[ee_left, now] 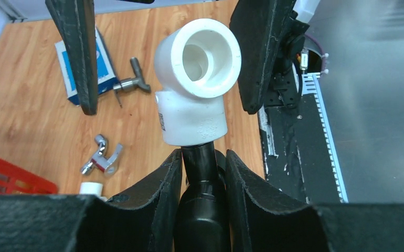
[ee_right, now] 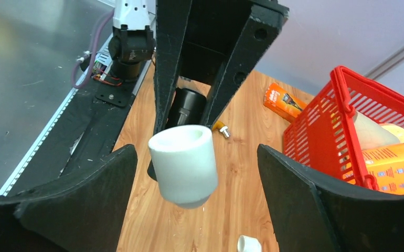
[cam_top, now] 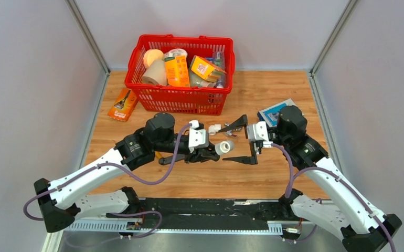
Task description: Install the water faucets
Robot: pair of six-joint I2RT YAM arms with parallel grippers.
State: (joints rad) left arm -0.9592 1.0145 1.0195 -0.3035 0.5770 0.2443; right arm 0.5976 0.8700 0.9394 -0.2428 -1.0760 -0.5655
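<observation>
Left gripper is seen clenched on the water faucet, whose dark tube is pinched between the two pads just behind its tip. Over that tip a white elbow fitting is seated, with its open socket turned toward the left wrist camera. In the top view the faucet is held over the middle of the wooden table, in front of the basket, with its capped end pointed to the right.

The elbow fitting is straddled by the right gripper, whose jaws are spread wide. A gap is seen on either side of the fitting in the right wrist view, so nothing is grasped by it.

Farther back, an orange packet is laid flat at the left, just beside a red basket filled with boxes and jars. A blue-and-white box is laid at the right, partly covered by the right wrist.

Loose parts are scattered between the basket and the grippers: a small white fitting, a chrome valve piece and a grey T-shaped metal piece, the last lying just beside the box.
</observation>
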